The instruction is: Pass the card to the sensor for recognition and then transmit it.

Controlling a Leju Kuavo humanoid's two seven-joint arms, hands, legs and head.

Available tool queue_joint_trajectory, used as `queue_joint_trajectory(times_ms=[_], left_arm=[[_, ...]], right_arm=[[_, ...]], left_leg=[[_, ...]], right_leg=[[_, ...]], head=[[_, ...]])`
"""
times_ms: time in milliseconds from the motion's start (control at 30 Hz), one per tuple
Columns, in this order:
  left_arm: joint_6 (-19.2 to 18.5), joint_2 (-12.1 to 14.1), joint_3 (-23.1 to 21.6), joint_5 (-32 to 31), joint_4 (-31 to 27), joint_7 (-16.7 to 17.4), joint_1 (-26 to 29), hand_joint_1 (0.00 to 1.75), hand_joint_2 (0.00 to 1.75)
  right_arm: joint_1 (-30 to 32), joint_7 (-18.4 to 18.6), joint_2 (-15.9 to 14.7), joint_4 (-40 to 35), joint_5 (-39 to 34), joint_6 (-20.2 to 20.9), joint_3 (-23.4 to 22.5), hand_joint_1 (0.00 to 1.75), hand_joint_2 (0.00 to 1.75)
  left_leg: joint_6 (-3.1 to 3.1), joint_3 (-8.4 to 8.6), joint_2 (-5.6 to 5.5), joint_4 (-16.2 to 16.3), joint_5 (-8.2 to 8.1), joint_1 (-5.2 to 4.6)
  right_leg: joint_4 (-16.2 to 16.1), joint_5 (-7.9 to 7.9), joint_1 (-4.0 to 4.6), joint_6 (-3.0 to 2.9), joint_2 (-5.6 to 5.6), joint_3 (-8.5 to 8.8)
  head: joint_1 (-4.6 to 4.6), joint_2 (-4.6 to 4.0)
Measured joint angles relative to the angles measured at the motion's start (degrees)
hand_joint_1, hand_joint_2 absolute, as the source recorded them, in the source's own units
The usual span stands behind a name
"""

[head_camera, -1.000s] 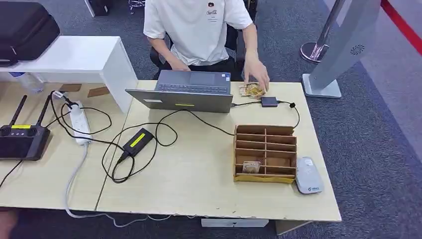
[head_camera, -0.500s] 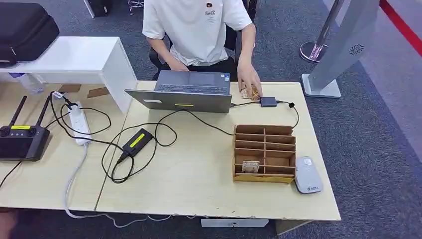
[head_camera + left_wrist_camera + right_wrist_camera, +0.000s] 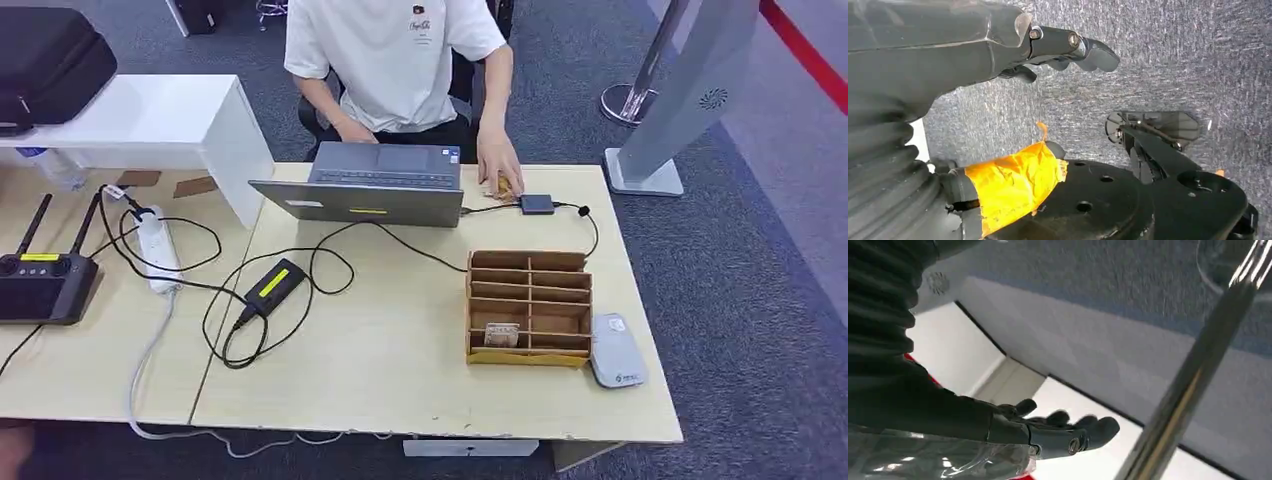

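Left hand (image 3: 1058, 52) hung over grey carpet in its wrist view, fingers extended and loosely apart, nothing in them. Right hand (image 3: 1058, 432) showed in its own wrist view with fingers stretched out and slightly spread, holding nothing, a shiny metal pole (image 3: 1193, 375) just beyond it.

Nearest on the wooden table (image 3: 400, 370): a cardboard divider box (image 3: 529, 308) near the right end, with 1 card (image 3: 502, 335) lying in a front-row compartment on the box's left side. Touching or just beside the box's right front corner lay a grey sensor (image 3: 616, 351), flat on the table. Left of centre sat a black power adapter (image 3: 274, 283) with a yellow label, its cables looping round it. Further left, a white power strip (image 3: 157, 246) and a black controller with 2 antennas (image 3: 42, 275).

At the far edge stood an open laptop (image 3: 375, 185), a small dark hub (image 3: 537, 204) cabled just to its right. A person in a white T-shirt (image 3: 395, 55) sat behind it; their hand (image 3: 497, 165) rested on a second card, mostly hidden, between laptop and hub. Beyond, on the carpet to the right, stood a grey kiosk stand (image 3: 680, 95).
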Motion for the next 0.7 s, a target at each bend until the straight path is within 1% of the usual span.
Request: queue_joint_trajectory(times_ms=[33, 167, 367, 400, 433, 500, 633, 667, 700], left_arm=[[0.0, -0.1, 0.1, 0.0, 0.0, 0.0, 0.1, 0.0, 1.75], [0.3, -0.2, 0.9, 0.0, 0.0, -0.1, 0.4, 0.0, 1.75], [1.2, -0.6, 1.4, 0.0, 0.0, 0.2, 0.6, 0.0, 1.75], [1.2, -0.6, 1.4, 0.0, 0.0, 0.3, 0.6, 0.0, 1.75], [1.3, -0.7, 1.5, 0.0, 0.0, 0.4, 0.6, 0.0, 1.75], [1.6, -0.9, 1.8, 0.0, 0.0, 0.8, 0.7, 0.0, 1.75], [2.2, -1.1, 2.4, 0.1, 0.0, 0.9, 0.7, 0.0, 1.75], [2.2, -1.2, 2.4, 0.1, 0.0, 0.9, 0.7, 0.0, 1.75], [2.2, -1.2, 2.5, 0.1, 0.0, 0.9, 0.7, 0.0, 1.75]], right_arm=[[0.0, 0.0, 1.1, 0.3, 0.2, 0.1, 0.0, 0.0, 1.75], [0.0, 0.0, 4.9, 0.9, 1.1, 0.5, -0.5, 0.0, 1.75], [-0.2, -0.4, 12.0, 2.1, 4.9, 1.0, -0.3, 0.0, 1.75], [-0.3, -0.5, 13.5, 2.3, 5.3, 1.0, -0.2, 0.0, 1.75], [-0.3, -0.2, 14.5, 2.4, 5.7, 1.4, -0.1, 0.0, 1.75], [-0.5, 0.0, 17.1, 2.6, 6.3, 1.7, 0.2, 0.0, 1.75], [-0.8, -0.3, 20.9, 3.2, 7.1, 2.7, 0.4, 0.0, 1.75], [-0.9, -0.4, 21.8, 3.3, 7.1, 2.9, 0.5, 0.0, 1.75], [-1.0, -0.5, 22.3, 3.4, 7.1, 2.9, 0.6, 0.0, 1.75]], left_leg=[[0.0, 0.0, 0.0, 0.0, 0.0, -0.01], [-0.01, 0.02, 0.02, 0.0, 0.01, 0.0], [-0.04, 0.05, 0.03, 0.0, 0.0, 0.05], [-0.04, 0.06, 0.03, -0.1, 0.0, 0.03], [-0.05, 0.07, 0.03, -0.1, 0.0, 0.04], [-0.06, 0.08, 0.04, -0.1, 0.01, 0.07], [-0.06, 0.1, 0.04, -0.1, 0.01, 0.06], [-0.06, 0.1, 0.04, -0.1, 0.01, 0.06], [-0.06, 0.11, 0.04, -0.1, 0.01, 0.06]], right_leg=[[0.0, 0.0, -0.02, 0.0, 0.0, -0.01], [0.0, -0.01, 0.0, -0.01, 0.02, 0.01], [0.0, -0.02, 0.05, -0.03, 0.02, 0.05], [0.0, -0.02, 0.02, -0.04, 0.02, 0.05], [0.0, -0.03, 0.04, -0.04, 0.02, 0.06], [0.0, -0.05, 0.07, -0.08, 0.03, 0.07], [0.0, -0.06, 0.06, -0.11, 0.03, 0.09], [0.0, -0.06, 0.06, -0.11, 0.03, 0.09], [0.0, -0.06, 0.06, -0.11, 0.03, 0.1]], head=[[0.11, 0.0], [0.07, 0.0], [0.04, 0.0], [0.16, 0.0], [0.0, 0.0], [0.13, 0.0], [0.04, 0.0], [0.15, 0.0], [0.04, 0.0]])
